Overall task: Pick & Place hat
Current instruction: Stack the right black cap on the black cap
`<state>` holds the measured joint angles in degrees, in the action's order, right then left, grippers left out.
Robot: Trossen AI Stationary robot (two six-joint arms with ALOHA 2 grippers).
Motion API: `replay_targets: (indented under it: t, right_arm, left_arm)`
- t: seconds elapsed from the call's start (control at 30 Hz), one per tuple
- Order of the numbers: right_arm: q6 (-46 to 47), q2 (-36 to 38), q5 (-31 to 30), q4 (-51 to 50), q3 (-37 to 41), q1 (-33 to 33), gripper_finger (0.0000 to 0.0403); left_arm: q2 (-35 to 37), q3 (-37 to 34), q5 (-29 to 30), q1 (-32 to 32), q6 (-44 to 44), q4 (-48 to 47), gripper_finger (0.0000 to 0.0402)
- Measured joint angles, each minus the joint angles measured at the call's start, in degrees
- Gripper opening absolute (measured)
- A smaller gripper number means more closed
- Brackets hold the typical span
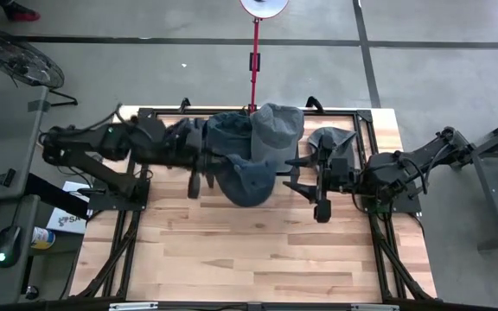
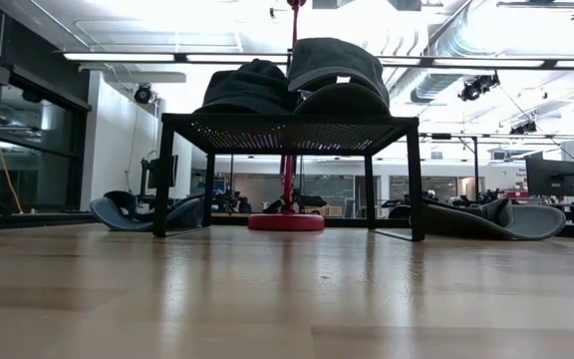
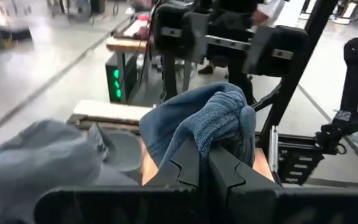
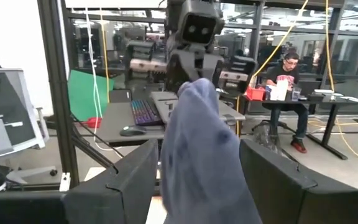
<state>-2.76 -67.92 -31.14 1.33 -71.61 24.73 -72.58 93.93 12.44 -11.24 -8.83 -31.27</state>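
Two grippers flank one soft blue fabric hat [image 1: 247,177] above the wooden table [image 1: 258,250]: left gripper [image 3: 204,165] pinches its bunched cloth, right gripper [image 4: 197,180] stands wide beside it. Limp and light, it likely holds best by gathered folds.

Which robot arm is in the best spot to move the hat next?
Probably the left. Its end effector is shut on the blue hat, pinching a bunched fold. The right end effector has wide-apart fingers with nothing between them, not clamped, so it would have to close first.
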Motion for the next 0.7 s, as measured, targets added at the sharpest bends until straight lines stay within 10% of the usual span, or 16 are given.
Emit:
replay_targets:
  t: [0.7]
  right_arm:
    - [0.4, 0.0, -3.1, -1.2, 0.0, 0.0, 0.022]
  left_arm:
    - [0.0, 8.9, -17.2, 23.3, -9.2, -20.4, 0.0]
